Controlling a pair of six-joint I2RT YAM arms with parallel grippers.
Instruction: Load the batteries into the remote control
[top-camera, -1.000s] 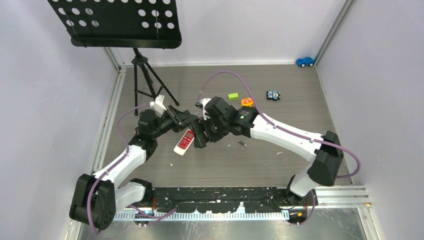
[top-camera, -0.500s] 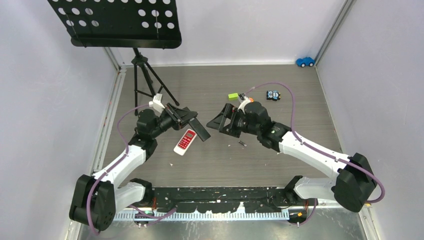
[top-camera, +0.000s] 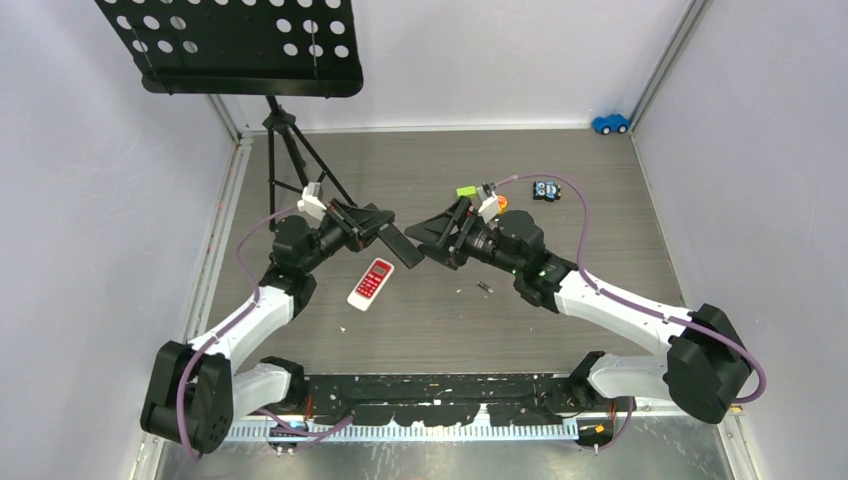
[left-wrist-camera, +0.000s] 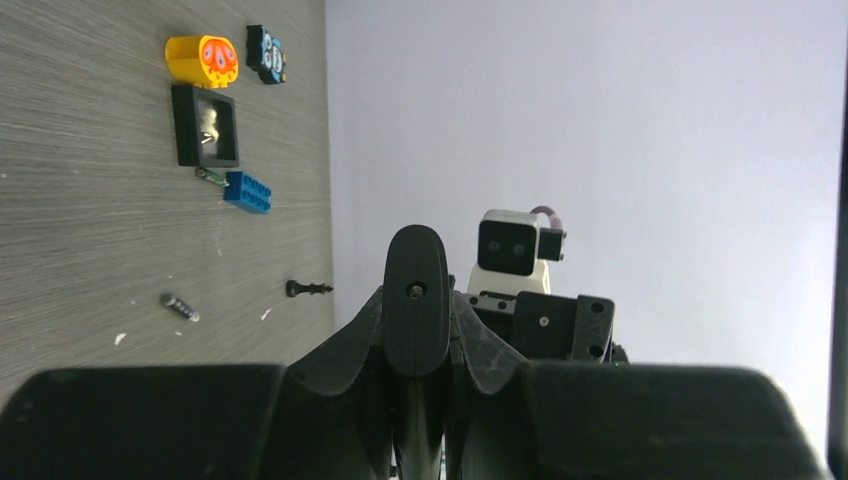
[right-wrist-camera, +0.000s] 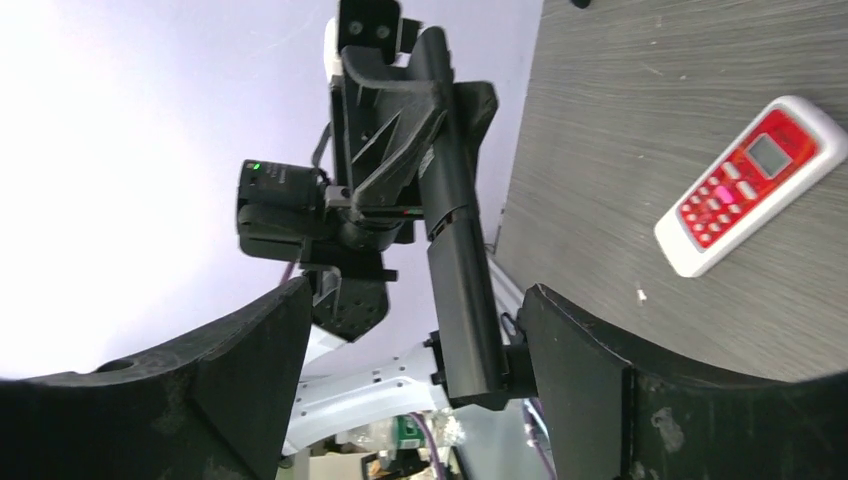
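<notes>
The red-and-white remote (top-camera: 371, 283) lies flat, keypad up, on the grey wood-grain table (top-camera: 560, 240), and everything else is placed from it. Above it and slightly to its right, off the table, the left gripper (top-camera: 378, 228) is clamped on one end of a long black remote (top-camera: 402, 248). In the left wrist view its fingers (left-wrist-camera: 350, 345) press against both sides of this remote, which is seen end on. The free end of the black remote slopes down toward the right gripper (top-camera: 428, 242), which hangs to the right of the red-and-white remote and faces the left one. Its fingers (right-wrist-camera: 250, 380) are spread wide and hold nothing. In the right wrist view the black remote (right-wrist-camera: 455, 230) stands between them, but whether it touches either finger cannot be told. A grey battery (top-camera: 484, 288) lies loose on the table to the right of the red-and-white remote, well apart from it and below the right arm's wrist. The left wrist view shows the same battery (left-wrist-camera: 180, 306) lying alone on the boards, near a small black chess piece. Farther right of the red-and-white remote and toward the back wall sit a green block (top-camera: 466, 191), an orange toy (top-camera: 497, 203) and a small dark toy robot (top-camera: 545, 190). A blue toy car (top-camera: 610, 123) rests in the far right corner. Behind and to the left of the red-and-white remote stands a black music stand (top-camera: 230, 45) on its tripod.
</notes>
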